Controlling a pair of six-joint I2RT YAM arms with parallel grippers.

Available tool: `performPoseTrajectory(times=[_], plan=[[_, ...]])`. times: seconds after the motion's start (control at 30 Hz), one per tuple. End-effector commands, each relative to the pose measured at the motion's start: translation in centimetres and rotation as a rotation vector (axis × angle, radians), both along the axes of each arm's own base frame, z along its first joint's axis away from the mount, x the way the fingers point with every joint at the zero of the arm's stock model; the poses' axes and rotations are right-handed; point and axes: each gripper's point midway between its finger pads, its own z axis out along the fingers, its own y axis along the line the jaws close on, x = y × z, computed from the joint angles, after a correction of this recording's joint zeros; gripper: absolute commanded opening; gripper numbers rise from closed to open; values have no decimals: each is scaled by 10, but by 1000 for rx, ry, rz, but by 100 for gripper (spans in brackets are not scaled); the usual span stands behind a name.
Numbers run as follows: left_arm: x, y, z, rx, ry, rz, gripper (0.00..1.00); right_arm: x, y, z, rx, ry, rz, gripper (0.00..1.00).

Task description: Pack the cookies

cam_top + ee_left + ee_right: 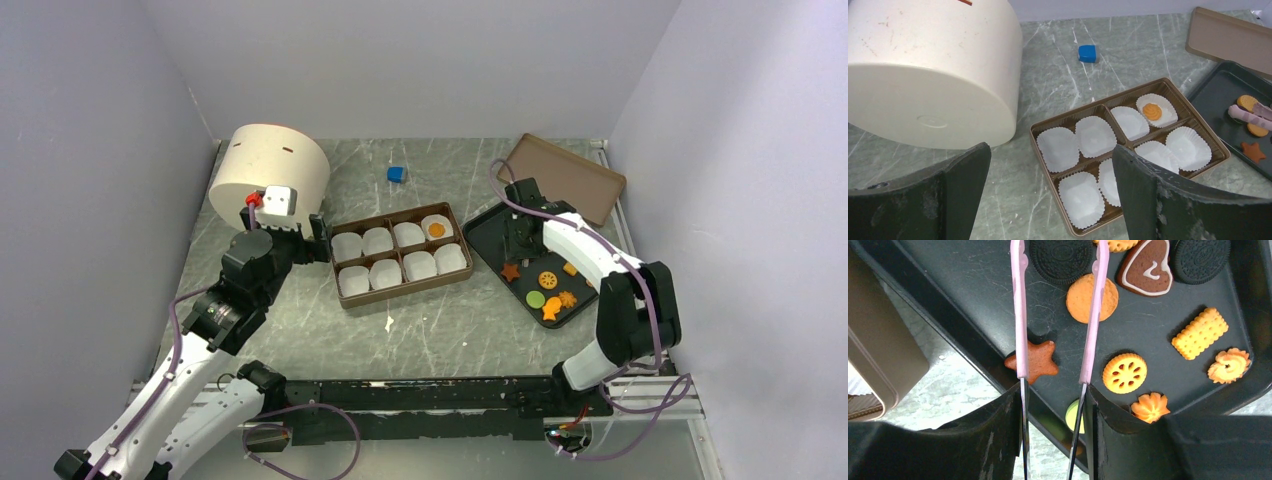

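The cookies [547,285] lie on the black tray [487,232] at the right of the bench [440,330], all but one. That one, an orange swirl [1151,111], sits in the far-right cup of the brown box [400,253] at mid-bench. The box has eight white cups [1095,136].

The right pincer [1053,390] is clamped on pink tongs [1020,315] and holds them over the tray. The tongs' arms stand apart. One crosses the brown star [1040,362] and the other crosses the edge of a plain orange round [1078,300]. Their tips run out of the wrist view, so I cannot tell whether they touch a cookie. Around them lie two black rounds [1060,257], a heart [1148,267] and a yellow rectangle [1199,333]. A green round [1073,412] is half hidden behind a finger.

The left pincer [1050,150] is spread wide and holds nothing. It hangs at the box's left end, near a white drum [270,170]. A blue cube [397,174] lies far of the box, well apart from it.
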Motion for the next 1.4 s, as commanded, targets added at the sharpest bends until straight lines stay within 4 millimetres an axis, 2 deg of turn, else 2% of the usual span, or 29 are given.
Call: performPoseTrajectory(times=[0.0,0.43,0.57,0.9,1.23,1.37], plan=[[3,-2,8,2,-36,-11,96,7,-3,-3,-4,-20,-19,46],[3,-3,8,1,-35,-18,96,6,5,-15,37,16,1,44],[4,-3,7,2,-33,-16,96,7,8,-13,49,10,8,40],[4,-3,7,2,-33,-17,96,16,20,19,74,-64,43,32],[4,-2,8,4,-35,-12,96,23,37,52,39,-140,118,31],[3,-2,8,3,-36,-13,96,26,53,68,26,-183,166,31]])
